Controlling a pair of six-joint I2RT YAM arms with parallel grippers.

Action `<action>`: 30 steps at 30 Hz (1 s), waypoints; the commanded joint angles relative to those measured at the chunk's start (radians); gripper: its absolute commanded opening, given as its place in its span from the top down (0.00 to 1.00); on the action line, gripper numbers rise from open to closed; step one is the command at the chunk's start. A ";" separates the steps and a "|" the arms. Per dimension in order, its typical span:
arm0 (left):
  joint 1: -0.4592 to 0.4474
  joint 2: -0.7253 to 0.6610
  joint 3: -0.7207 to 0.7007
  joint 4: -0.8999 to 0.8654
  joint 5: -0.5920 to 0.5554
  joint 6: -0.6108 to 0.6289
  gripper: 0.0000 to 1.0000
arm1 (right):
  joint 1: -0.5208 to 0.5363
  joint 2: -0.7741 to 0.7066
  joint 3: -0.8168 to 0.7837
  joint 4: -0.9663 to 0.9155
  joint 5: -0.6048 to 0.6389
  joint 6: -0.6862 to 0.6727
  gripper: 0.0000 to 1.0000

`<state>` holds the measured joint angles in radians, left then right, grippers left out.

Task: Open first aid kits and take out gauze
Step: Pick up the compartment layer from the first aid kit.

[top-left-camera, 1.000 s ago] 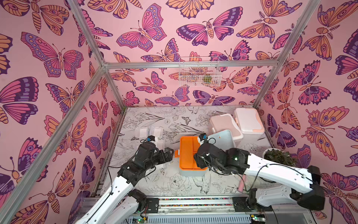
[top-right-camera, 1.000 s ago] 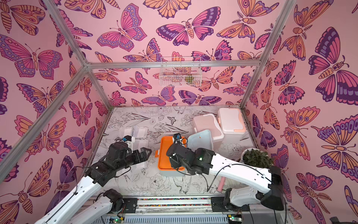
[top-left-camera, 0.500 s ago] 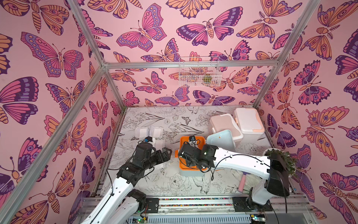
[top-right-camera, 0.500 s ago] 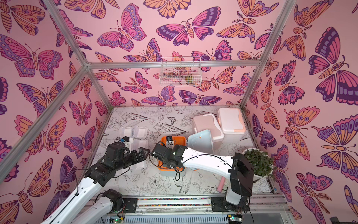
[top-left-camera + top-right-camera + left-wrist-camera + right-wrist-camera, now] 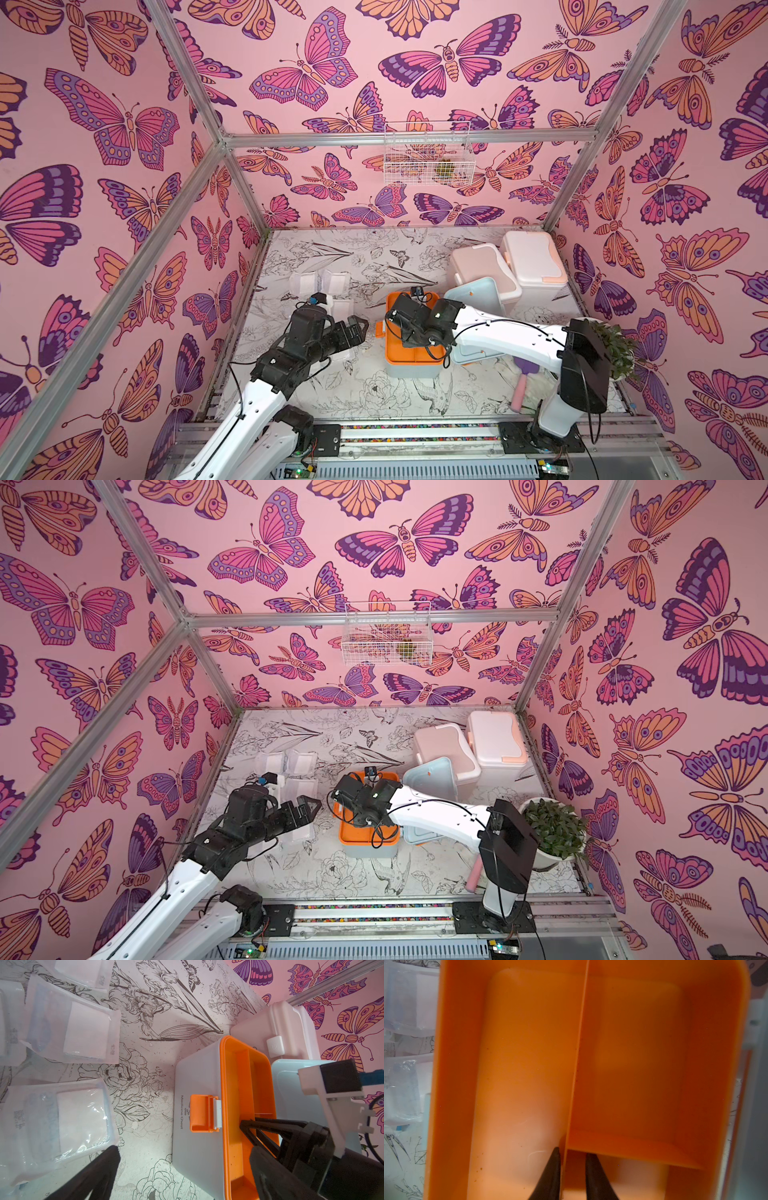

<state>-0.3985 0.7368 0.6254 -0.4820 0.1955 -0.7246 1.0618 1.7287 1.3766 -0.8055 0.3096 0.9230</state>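
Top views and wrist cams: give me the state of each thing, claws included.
light blue kit: lid open.
orange tray: seated in it, visible compartments empty.
pink kit: closed, latched.
white kit: closed.
gauze packets: out, lying on the table.
left claw: open, empty, over a packet.
right claw: slightly open, astride the tray's divider.

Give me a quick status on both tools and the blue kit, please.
Left tool open, empty, near gauze packets on table. Right tool astride divider of orange tray in open blue kit, grip unclear. No gauze visible in tray.
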 commanded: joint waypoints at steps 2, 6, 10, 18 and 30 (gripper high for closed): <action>0.006 0.021 -0.030 0.057 0.048 -0.025 0.00 | -0.022 0.064 0.021 -0.038 -0.006 -0.050 0.82; 0.003 0.049 -0.040 0.095 0.100 -0.028 0.00 | -0.023 0.102 0.058 -0.054 -0.005 -0.076 0.91; -0.006 0.066 -0.063 0.141 0.125 -0.045 0.00 | -0.025 0.131 0.094 -0.073 0.016 -0.094 0.93; -0.042 0.107 -0.096 0.215 0.141 -0.071 0.00 | -0.026 0.128 0.121 -0.084 0.034 -0.096 1.00; -0.068 0.114 -0.105 0.243 0.125 -0.078 0.00 | -0.025 0.018 0.109 -0.070 0.049 -0.092 1.00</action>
<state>-0.4599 0.8623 0.5434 -0.2581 0.3183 -0.7982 1.0470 1.8065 1.4879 -0.8391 0.3244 0.8433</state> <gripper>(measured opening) 0.999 0.064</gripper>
